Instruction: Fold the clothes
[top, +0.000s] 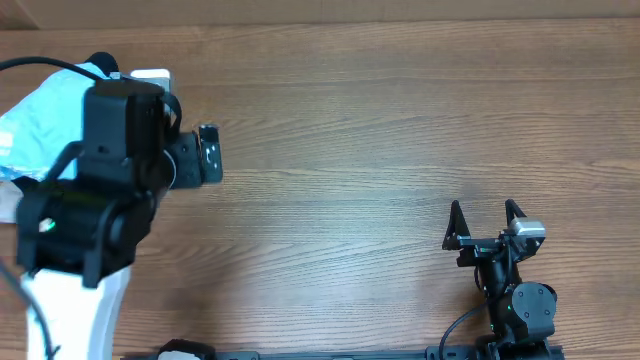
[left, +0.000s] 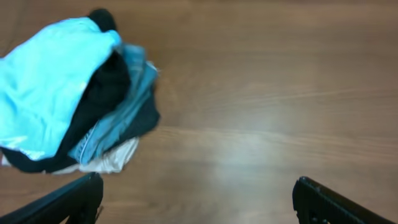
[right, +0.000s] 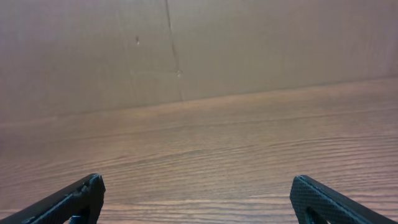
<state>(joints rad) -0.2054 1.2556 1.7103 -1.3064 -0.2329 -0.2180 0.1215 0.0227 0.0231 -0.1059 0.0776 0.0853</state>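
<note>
The clothes lie in a crumpled pile at the table's far left, partly hidden by my left arm. In the left wrist view the sky-blue T-shirt lies on top, over a black garment, a denim-blue one and a cream one. My left gripper is open and empty, held above bare wood to the right of the pile. My right gripper is open and empty near the front right, far from the clothes; it also shows in the right wrist view.
The wooden table stretches between the two arms. A brown cardboard wall stands behind the table's far edge. The left arm's small white wrist camera peeks out behind it.
</note>
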